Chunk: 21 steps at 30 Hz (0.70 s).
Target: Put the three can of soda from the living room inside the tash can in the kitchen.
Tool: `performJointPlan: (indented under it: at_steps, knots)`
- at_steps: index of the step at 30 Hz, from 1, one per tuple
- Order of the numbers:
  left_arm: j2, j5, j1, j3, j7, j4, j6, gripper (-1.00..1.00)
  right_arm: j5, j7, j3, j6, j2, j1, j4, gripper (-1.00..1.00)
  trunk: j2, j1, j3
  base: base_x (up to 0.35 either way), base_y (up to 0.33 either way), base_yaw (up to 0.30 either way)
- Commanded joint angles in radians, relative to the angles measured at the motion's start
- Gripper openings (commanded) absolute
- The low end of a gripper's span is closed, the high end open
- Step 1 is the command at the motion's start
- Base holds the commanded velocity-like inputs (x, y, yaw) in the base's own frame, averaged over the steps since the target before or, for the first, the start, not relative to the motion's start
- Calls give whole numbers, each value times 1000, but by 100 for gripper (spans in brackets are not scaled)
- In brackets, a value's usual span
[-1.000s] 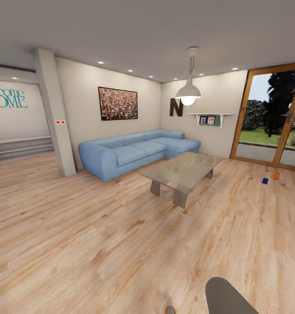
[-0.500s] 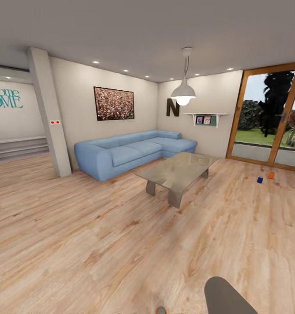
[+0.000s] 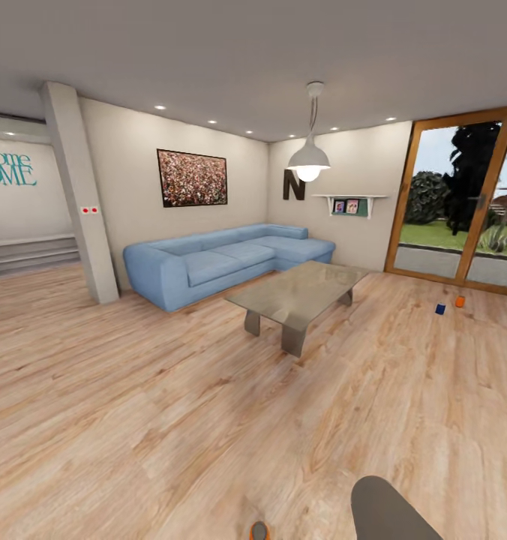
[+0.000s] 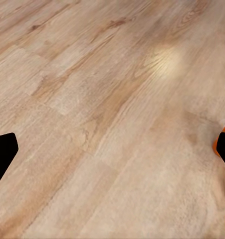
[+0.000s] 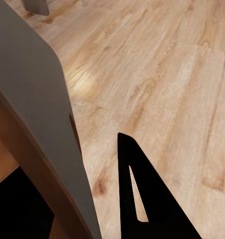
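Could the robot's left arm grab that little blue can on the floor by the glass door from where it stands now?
Probably not. The blue can sits far across the wood floor, beyond the coffee table, beside an orange can. The robot would likely have to drive closer first.

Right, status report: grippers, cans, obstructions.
Left gripper open over floor. Right gripper on bin wall. One orange can close in front; blue can and other orange can by glass door. Coffee table left of that path.
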Motion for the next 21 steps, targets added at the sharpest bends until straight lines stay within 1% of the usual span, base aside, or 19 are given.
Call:
performJointPlan:
  at_steps: [1, 6, 8, 13, 21]
  knots:
    - [0, 2, -1, -4, -2, 1, -3, 100, -8, 10, -15, -3, 0, -1, -1, -100, -1, 0, -1, 0, -2, 0]
    - [0, 2, -1, -3, -2, 1, -3, 100, -8, 10, -15, -3, 0, -1, -1, -100, -1, 0, -1, -4, -3, 0]
    - [0, 2, -1, -3, -2, 1, -3, 100, -8, 10, -15, -3, 0, -1, -1, -100, -1, 0, -1, -109, -80, 0]
    - [0, 2, -1, -3, -2, 1, -3, 100, -8, 10, -15, -3, 0, -1, -1, -100, -1, 0, -1, -209, -151, 0]
    - [0, 2, 0, -3, -2, 1, -3, 100, -8, 10, -15, -3, 1, -1, -1, -100, -1, 0, -1, -256, -184, 0]
